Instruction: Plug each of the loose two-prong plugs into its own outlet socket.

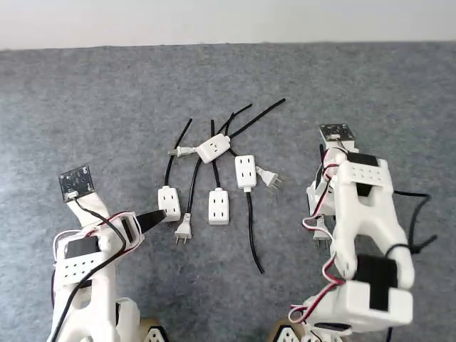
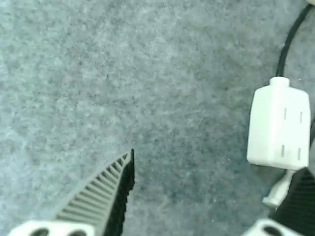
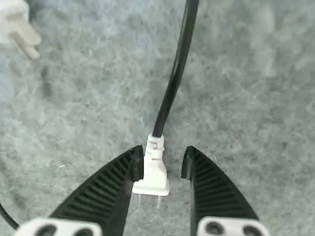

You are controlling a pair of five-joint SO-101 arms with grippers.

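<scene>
**Plugs and sockets on the grey bench**

The left end effector point(image 2: 216, 164) is spread wide and holds nothing. It is just beside the leftmost socket point(image 2: 279, 127). More sockets point(image 1: 219, 205) and loose plugs point(image 1: 184, 229) lie in the middle of the bench point(image 1: 85, 107). On the right, the right end effector point(image 3: 163, 153) is partly open around a white plug point(image 3: 153, 173). One finger touches it and the other does not.
</scene>
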